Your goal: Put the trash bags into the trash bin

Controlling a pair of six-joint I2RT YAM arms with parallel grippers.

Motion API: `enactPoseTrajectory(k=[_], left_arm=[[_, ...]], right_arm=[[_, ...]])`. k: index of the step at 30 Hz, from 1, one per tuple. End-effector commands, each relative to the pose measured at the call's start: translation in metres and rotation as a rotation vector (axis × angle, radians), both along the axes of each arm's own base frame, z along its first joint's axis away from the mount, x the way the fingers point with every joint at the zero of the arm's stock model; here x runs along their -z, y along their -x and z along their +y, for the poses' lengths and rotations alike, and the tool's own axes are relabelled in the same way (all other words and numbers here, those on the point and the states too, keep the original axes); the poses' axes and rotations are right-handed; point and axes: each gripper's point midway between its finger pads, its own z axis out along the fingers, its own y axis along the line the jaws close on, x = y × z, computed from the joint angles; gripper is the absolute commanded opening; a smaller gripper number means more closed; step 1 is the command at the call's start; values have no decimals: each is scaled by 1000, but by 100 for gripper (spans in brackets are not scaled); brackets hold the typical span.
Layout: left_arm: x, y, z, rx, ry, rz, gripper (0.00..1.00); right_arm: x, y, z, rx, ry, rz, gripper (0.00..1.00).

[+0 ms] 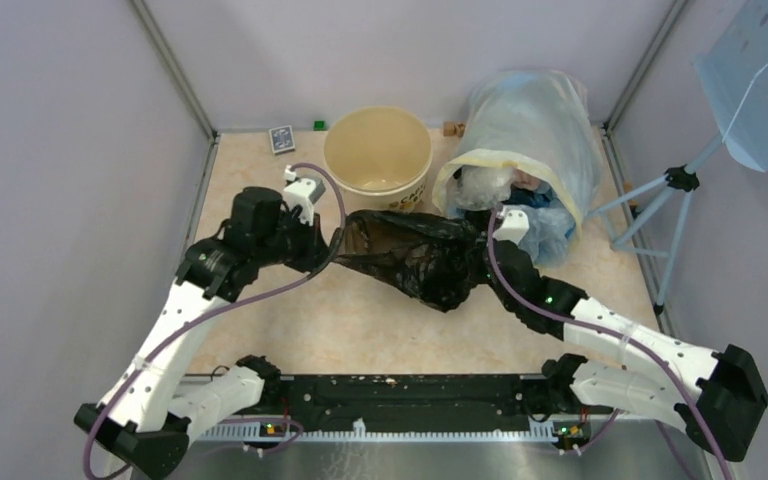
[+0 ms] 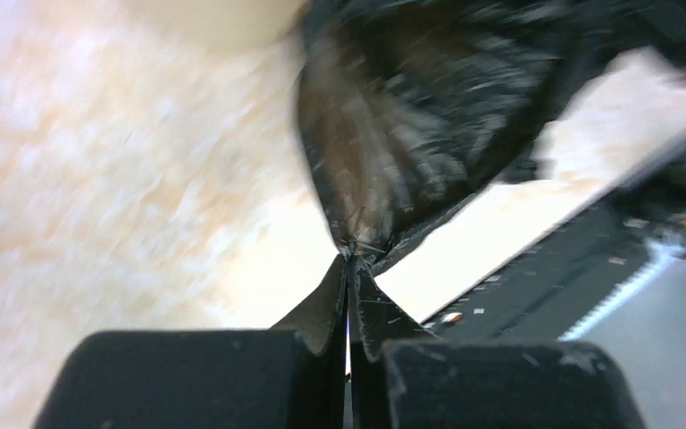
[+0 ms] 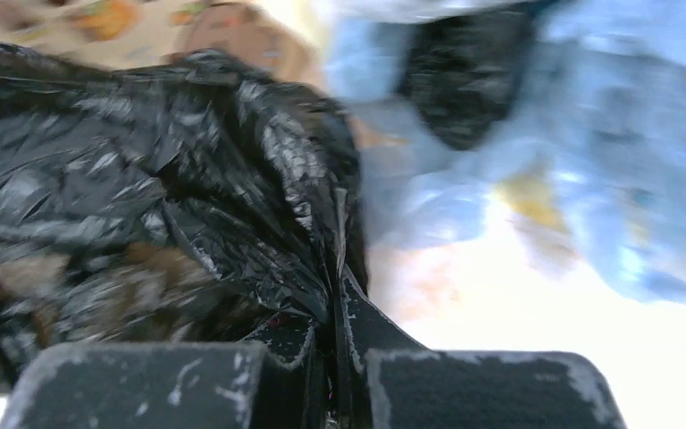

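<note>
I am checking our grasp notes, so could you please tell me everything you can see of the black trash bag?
The black trash bag is thin, glossy, crinkled plastic film, brownish and see-through where stretched. It spans between the two arms on the robot's side of the trash bin, its bulk sagging low. The left gripper is shut on one bunched end, the right gripper on the other. Whether it touches the table cannot be told.

The trash bag [image 1: 422, 258] lies before bin [image 1: 406, 195] and sack [image 1: 545, 115].
</note>
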Motion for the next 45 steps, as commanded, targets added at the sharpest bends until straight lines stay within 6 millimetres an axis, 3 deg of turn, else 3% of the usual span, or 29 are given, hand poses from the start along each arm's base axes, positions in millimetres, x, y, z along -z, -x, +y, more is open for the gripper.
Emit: enactPoseTrajectory(k=[1,6,9,11,13,15,17,18,20,22,25,28,32,35,38,45], left_arm=[[72,-15,59,-265,-306,112,0],[91,-29,79,-411,-371,105,0],[94,-39,93,-511,-413,81,0],[93,-46,97,-561,-405,49,0],[90,-52,99,-594,-386,21,0],[89,-55,95,-584,-361,5,0],[88,-56,76,-483,-298,-16,0],[86,-54,62,-406,-251,-24,0],[82,-46,37,-269,-166,-27,4],[74,-35,14,-109,-101,-42,22],[58,-24,-7,34,-18,-90,47],[44,-17,-27,157,66,-157,60],[38,-11,-60,287,127,-184,66],[53,-15,-87,323,-2,-221,71],[71,-14,-115,395,-128,-251,76],[91,-41,-137,403,-222,-287,88]], right_arm=[[-12,-3,-82,387,175,-2,0],[-23,5,-116,556,220,-4,0],[-32,7,-120,551,219,-24,0],[-36,6,-115,500,209,-36,0],[-38,6,-96,358,205,-43,1],[-38,11,-60,108,187,-56,27],[-37,25,-25,-132,132,-73,47],[-39,32,-12,-208,96,-79,51],[-37,42,5,-315,56,-70,41],[-34,44,11,-349,55,-54,35],[-30,46,19,-395,69,-35,36],[-30,52,29,-463,63,-32,37],[-27,59,41,-542,55,-5,42],[-22,61,40,-538,61,23,53],[-20,64,38,-534,45,30,56],[-14,69,30,-504,24,35,66]])
